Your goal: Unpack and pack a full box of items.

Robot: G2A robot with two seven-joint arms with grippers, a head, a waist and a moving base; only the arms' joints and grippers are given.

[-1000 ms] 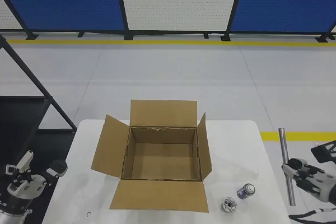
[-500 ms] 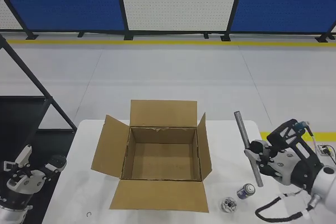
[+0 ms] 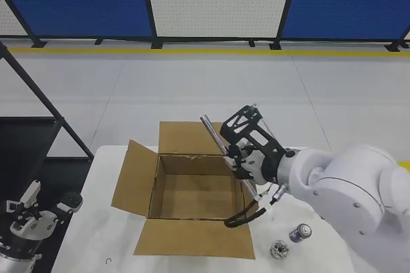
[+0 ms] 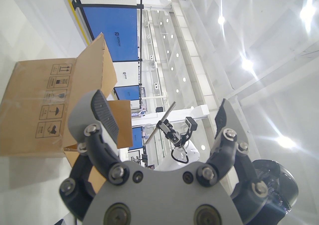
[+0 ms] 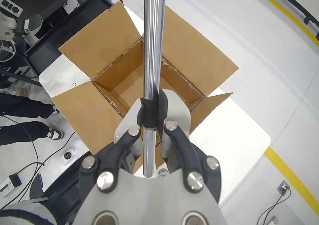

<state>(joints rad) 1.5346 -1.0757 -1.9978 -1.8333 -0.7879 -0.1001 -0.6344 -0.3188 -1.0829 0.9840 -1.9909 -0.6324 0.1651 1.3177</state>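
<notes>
An open cardboard box [image 3: 198, 235] stands mid-table with its flaps spread; its inside is bare. My right gripper [image 3: 236, 162] hovers over the box's far right corner, shut on a shiny metal rod [image 3: 219, 140] that tilts up and to the back left. In the right wrist view the rod [image 5: 152, 36] runs out from the shut gripper [image 5: 152, 111] over the box [image 5: 189, 46]. My left gripper [image 3: 29, 217] sits off the table's near left corner. It is open [image 4: 162, 108] with nothing between the pads [image 4: 104, 113], and the box [image 4: 49, 101] lies beside it.
A small blue-topped can [image 3: 300, 233] and a small round metal part [image 3: 279, 249] lie on the white table [image 3: 287, 164] right of the box. A tiny ring [image 3: 108, 261] lies near the front left. A black rack [image 3: 20, 136] stands to the left.
My right arm has swung the rod from the table's right edge leftward and up to above the box's far right corner. The left gripper has barely shifted.
</notes>
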